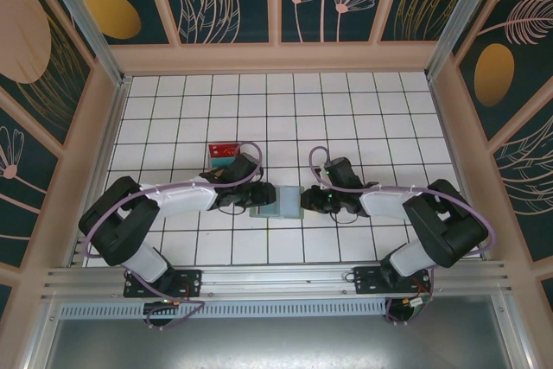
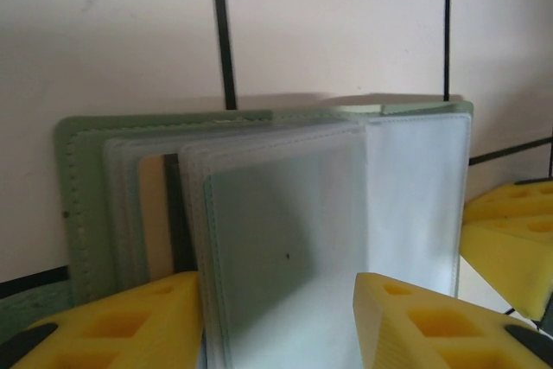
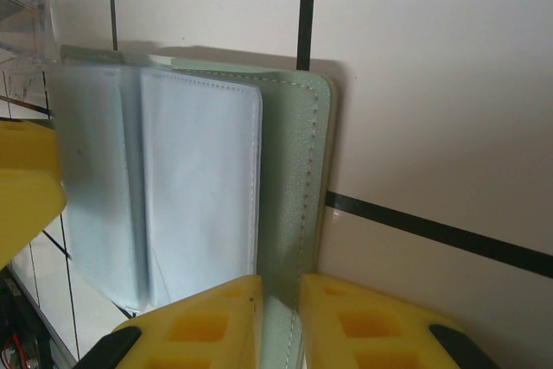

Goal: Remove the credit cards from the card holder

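- From above: the card holder [image 1: 278, 200] lies open on the white tiled table [image 1: 346, 110], in the middle between both arms. The left gripper [image 1: 256, 199] is at its left edge and the right gripper [image 1: 303, 203] at its right edge. A red card [image 1: 226, 148] and a teal card [image 1: 219, 162] lie behind the left arm, apart from the holder.
- Left wrist: the left gripper [image 2: 276, 326] has its jaws half apart, with the clear sleeves [image 2: 285, 213] between them. I cannot tell if it presses anything. A tan strip [image 2: 155, 213], probably a card, sits in a back sleeve.
- Right wrist: the right gripper [image 3: 278, 321] is clenched on the edge of the green cover [image 3: 298, 170] and pins the holder down.
- I think the risk is this: the left fingers may catch a slippery sleeve instead of the card. Then the whole holder drags, or the cover slips out of the thin pinch. The two grippers are also near each other and may bump.
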You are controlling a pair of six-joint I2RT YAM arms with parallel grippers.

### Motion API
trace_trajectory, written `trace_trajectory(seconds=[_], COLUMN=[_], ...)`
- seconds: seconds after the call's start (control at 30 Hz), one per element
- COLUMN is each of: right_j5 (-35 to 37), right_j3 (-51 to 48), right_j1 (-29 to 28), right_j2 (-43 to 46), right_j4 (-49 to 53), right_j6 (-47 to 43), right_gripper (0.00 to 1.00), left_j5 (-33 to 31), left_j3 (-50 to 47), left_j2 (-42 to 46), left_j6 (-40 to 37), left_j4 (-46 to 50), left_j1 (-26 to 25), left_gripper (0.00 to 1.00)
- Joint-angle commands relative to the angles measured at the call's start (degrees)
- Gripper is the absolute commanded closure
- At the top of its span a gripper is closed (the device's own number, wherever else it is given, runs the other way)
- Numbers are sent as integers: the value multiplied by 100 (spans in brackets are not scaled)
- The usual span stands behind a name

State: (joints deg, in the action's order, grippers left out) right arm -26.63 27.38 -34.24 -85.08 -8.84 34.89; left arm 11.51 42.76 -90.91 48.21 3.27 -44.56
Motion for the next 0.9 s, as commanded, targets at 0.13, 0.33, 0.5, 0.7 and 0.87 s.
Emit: trace_trajectory(seconds=[0.13, 0.33, 0.5, 0.7, 0.87], right_j5=[141, 141, 141, 141, 141], right_j3=[-4, -4, 5, 13, 12], right_j1=[-83, -92, -91, -92, -92], right_j2=[-263, -258, -251, -246, -236], right_j4=[83, 80, 85, 103, 97], right_j6=[-62, -53, -62, -62, -53], right_gripper=[79, 79, 79, 79, 79], left_j5=[290, 106, -300, -764, -490], left_j3=[123, 214, 315, 490, 474], left_j2=[-112, -63, 153, 226, 148], left_j6=[-136, -192, -288, -364, -395], left_j4=[-125, 84, 459, 892, 712], left_j1=[-97, -93, -93, -94, -89], left_gripper=[47, 37, 30, 36, 40])
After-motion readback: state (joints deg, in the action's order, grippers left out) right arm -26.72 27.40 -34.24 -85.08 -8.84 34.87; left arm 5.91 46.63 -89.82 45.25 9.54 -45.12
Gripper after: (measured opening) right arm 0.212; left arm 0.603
